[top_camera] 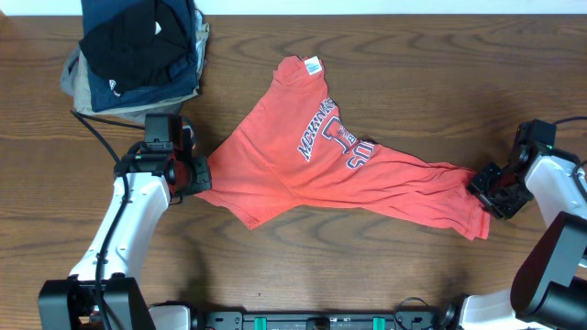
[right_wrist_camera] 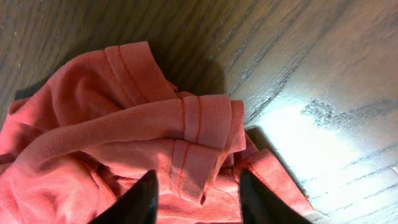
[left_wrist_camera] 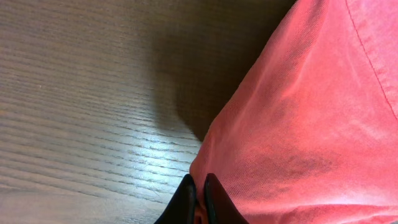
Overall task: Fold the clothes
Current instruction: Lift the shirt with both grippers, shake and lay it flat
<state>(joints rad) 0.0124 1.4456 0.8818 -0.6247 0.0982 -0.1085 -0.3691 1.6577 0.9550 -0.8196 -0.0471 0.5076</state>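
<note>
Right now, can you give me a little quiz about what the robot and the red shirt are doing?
1. True or false: the T-shirt lies neatly folded on the table.
2. The left claw pinches: A the T-shirt's edge, B a black cap, C nothing.
3. Fill in: the right claw is ___, over a bunched hem.
Key: 1 false, it is crumpled; 2 A; 3 open.

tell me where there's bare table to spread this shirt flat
Bare wood: the table top right, between the stack and the right gripper, above the T-shirt; also the front strip below it. Crowded: top left, by stack and left gripper.
</note>
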